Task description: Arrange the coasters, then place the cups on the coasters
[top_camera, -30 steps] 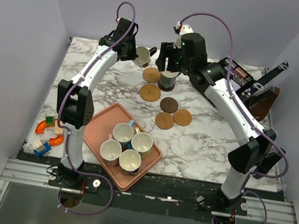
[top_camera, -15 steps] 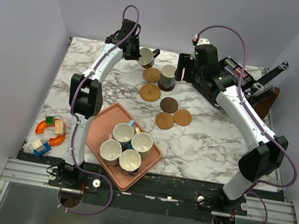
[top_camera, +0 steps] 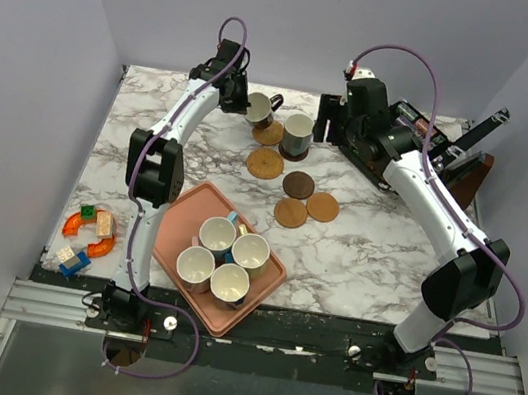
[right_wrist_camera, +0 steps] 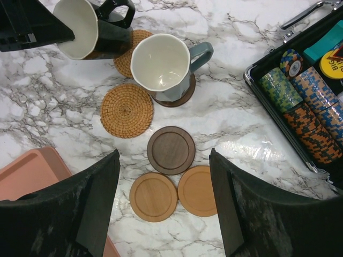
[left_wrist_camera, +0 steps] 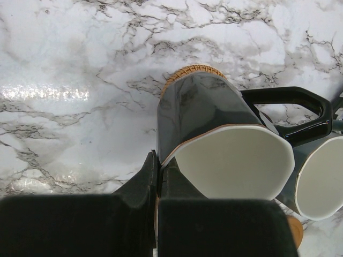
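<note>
I've got the left end effector (left_wrist_camera: 158, 176) pinching the black cup (left_wrist_camera: 203, 115), tilted over a coaster (left_wrist_camera: 187, 70) beside the grey cup (right_wrist_camera: 161, 67); right end effector (right_wrist_camera: 163, 160) spread, empty.

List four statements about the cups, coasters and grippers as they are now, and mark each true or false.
1. The left gripper is shut on the rim of the black cup. True.
2. The grey-green cup stands on a woven coaster. False: it stands on a dark brown coaster.
3. Four cups sit in the pink tray. True.
4. The right gripper holds a coaster. False: it is open and holds nothing.
</note>
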`<act>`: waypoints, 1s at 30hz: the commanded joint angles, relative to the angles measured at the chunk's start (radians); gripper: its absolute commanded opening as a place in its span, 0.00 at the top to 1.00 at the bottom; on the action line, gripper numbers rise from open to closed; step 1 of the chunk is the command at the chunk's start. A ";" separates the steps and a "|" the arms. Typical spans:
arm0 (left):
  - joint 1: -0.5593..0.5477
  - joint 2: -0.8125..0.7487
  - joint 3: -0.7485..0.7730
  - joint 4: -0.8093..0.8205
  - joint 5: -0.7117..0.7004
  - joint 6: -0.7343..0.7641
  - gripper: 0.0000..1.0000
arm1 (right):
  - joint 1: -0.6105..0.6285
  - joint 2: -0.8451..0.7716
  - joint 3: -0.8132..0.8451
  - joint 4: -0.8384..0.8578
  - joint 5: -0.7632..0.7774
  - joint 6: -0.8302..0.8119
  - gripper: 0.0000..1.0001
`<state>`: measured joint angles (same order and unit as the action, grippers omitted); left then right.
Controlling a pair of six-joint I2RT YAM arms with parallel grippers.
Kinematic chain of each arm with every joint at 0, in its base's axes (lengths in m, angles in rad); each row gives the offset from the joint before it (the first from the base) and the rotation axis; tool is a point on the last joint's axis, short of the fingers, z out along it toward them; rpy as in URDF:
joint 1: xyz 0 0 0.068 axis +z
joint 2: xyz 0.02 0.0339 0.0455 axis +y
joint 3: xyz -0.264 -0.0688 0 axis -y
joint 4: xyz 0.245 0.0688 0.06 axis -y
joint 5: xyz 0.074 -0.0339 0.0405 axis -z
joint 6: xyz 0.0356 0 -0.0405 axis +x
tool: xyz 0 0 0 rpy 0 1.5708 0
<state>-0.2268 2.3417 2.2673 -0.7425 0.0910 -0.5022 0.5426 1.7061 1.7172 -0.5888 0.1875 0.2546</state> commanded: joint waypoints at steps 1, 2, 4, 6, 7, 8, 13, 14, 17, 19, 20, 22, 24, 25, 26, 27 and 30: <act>-0.002 0.004 0.047 0.049 0.038 -0.022 1.00 | -0.007 -0.002 0.022 -0.029 0.012 0.012 0.25; -0.002 0.008 0.049 0.049 0.045 -0.021 1.00 | -0.007 -0.002 0.024 -0.031 0.012 0.015 0.25; -0.005 0.016 0.054 0.045 0.052 -0.018 1.00 | -0.009 -0.002 0.024 -0.035 0.012 0.017 0.25; -0.005 0.022 0.054 0.040 0.053 -0.012 1.00 | -0.010 0.001 0.024 -0.034 0.010 0.017 0.25; -0.006 0.024 0.054 0.037 0.053 -0.010 1.00 | -0.010 0.003 0.022 -0.034 0.009 0.018 0.25; -0.006 0.027 0.054 0.037 0.053 -0.010 1.00 | -0.012 0.004 0.022 -0.034 0.007 0.018 0.25; -0.008 0.038 0.060 0.035 0.061 -0.010 1.00 | -0.013 0.009 0.028 -0.039 0.003 0.020 0.25; -0.011 0.038 0.060 0.035 0.059 -0.010 1.00 | -0.013 0.010 0.031 -0.039 0.003 0.018 0.25; -0.011 0.039 0.061 0.029 0.061 -0.010 1.00 | -0.015 0.010 0.032 -0.040 0.003 0.020 0.25; -0.014 0.036 0.063 0.020 0.056 -0.010 1.00 | -0.015 0.010 0.032 -0.040 0.003 0.020 0.25; -0.016 0.030 0.060 0.017 0.052 -0.010 1.00 | -0.015 0.012 0.030 -0.040 0.004 0.020 0.25; -0.019 0.013 0.049 0.025 0.042 -0.012 1.00 | -0.016 0.012 0.030 -0.042 0.004 0.021 0.25; -0.023 -0.001 0.044 0.034 0.039 -0.013 1.00 | -0.018 0.013 0.030 -0.042 0.003 0.021 0.25; -0.025 -0.008 0.046 0.037 0.038 -0.016 1.00 | -0.018 0.015 0.030 -0.042 0.000 0.021 0.25; -0.026 -0.015 0.046 0.041 0.036 -0.019 1.00 | -0.018 0.016 0.032 -0.042 0.000 0.023 0.25; -0.026 -0.021 0.046 0.045 0.033 -0.021 1.00 | -0.018 0.017 0.030 -0.042 -0.003 0.023 0.25; -0.028 -0.035 0.046 0.043 0.032 -0.022 1.00 | -0.020 0.018 0.033 -0.042 -0.003 0.023 0.25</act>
<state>-0.2436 2.3848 2.2799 -0.7460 0.1066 -0.5022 0.5289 1.7077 1.7176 -0.6094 0.1867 0.2653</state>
